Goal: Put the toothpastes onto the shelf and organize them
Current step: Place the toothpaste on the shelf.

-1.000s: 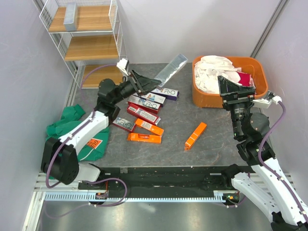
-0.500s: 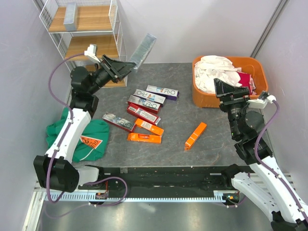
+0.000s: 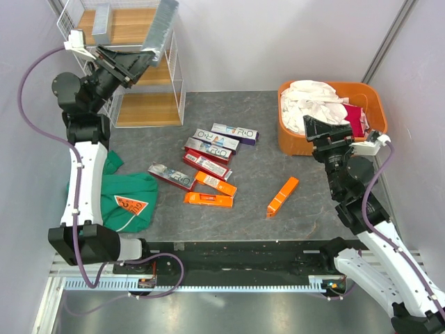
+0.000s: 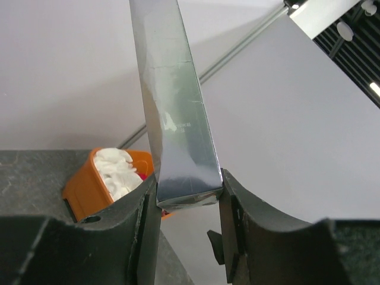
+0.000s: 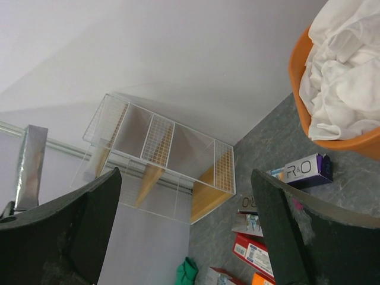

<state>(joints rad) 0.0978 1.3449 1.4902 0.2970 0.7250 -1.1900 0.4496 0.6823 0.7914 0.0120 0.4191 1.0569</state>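
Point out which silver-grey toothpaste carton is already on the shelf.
The carton lying on the shelf's top board, toward its left. The other silver-grey carton is clamped in the left hand, up beside the shelf's top.

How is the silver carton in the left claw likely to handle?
Probably stiff: the silver carton juts straight though the left claw pinches only one end. Its glossy faces may let it pivot or slip. Long and slim, it would likely tip if stood on end.
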